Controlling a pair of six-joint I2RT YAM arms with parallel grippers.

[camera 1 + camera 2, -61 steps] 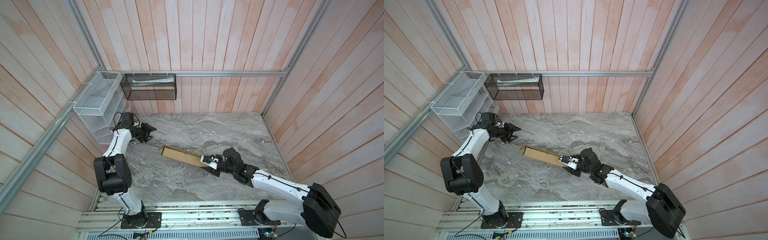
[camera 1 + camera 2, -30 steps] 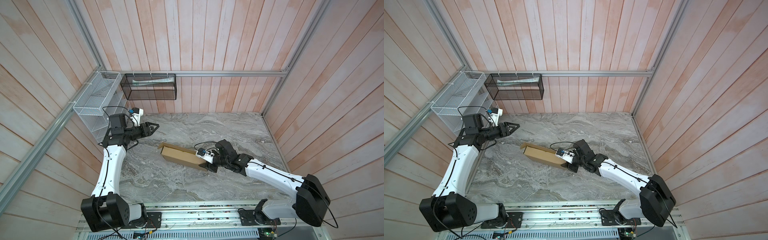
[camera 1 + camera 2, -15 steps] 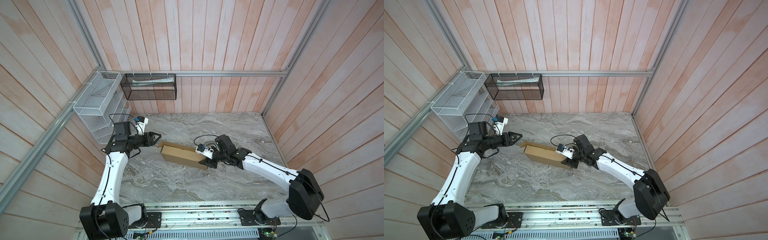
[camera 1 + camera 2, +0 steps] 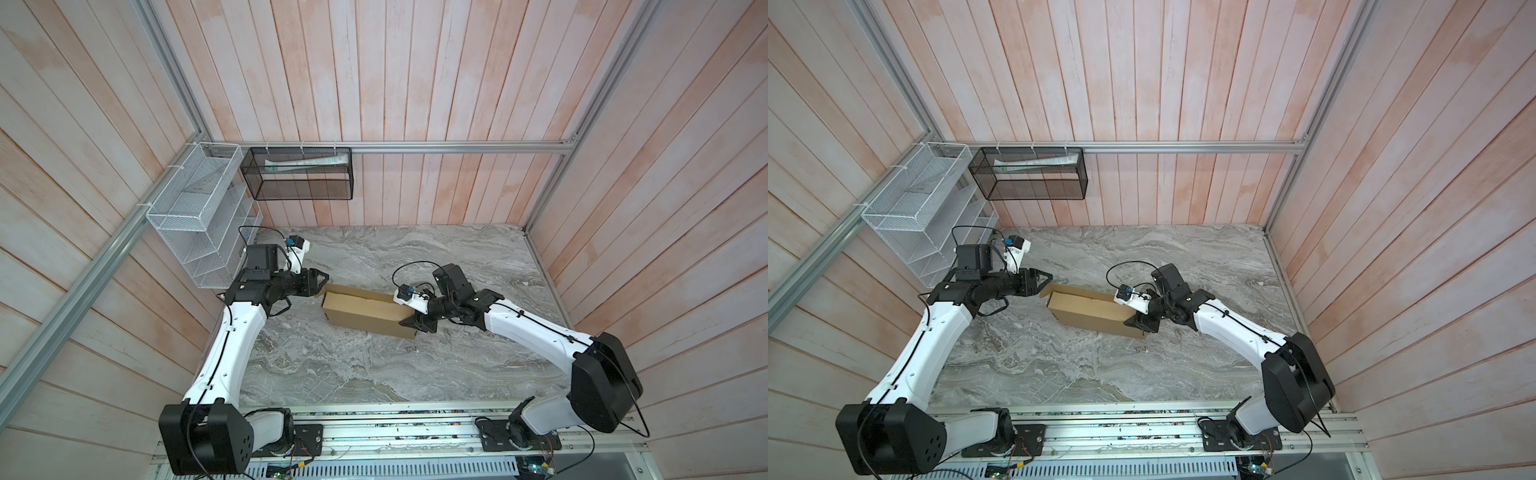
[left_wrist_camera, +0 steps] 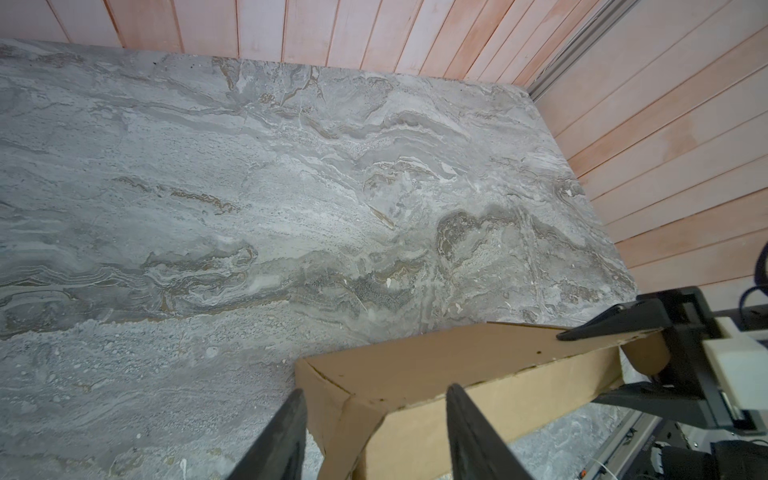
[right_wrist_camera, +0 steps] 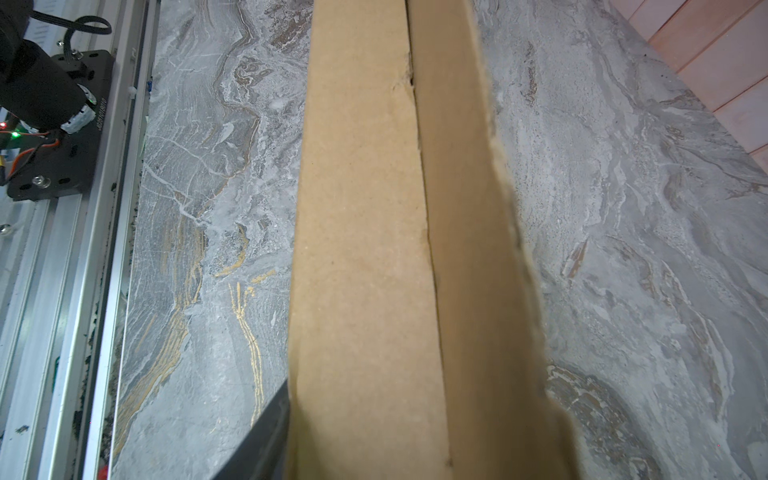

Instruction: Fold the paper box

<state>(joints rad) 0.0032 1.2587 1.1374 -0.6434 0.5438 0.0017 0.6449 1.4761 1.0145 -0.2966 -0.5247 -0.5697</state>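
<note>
Clamping paper box (image 4: 361, 311) end, right pincer (image 4: 410, 314).

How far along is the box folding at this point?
Done: the paper box stands as a long open trough, side walls up. In hand: the right hand clamps one end; the open left hand straddles the opposite corner. Remaining: that end's flap, which looks loose, and the open top.

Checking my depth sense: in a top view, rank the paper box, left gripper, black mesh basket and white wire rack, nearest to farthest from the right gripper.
1. paper box, held by the right gripper.
2. left gripper, at the box's other end.
3. black mesh basket, back wall, and white wire rack, left wall: too close to call.
</note>
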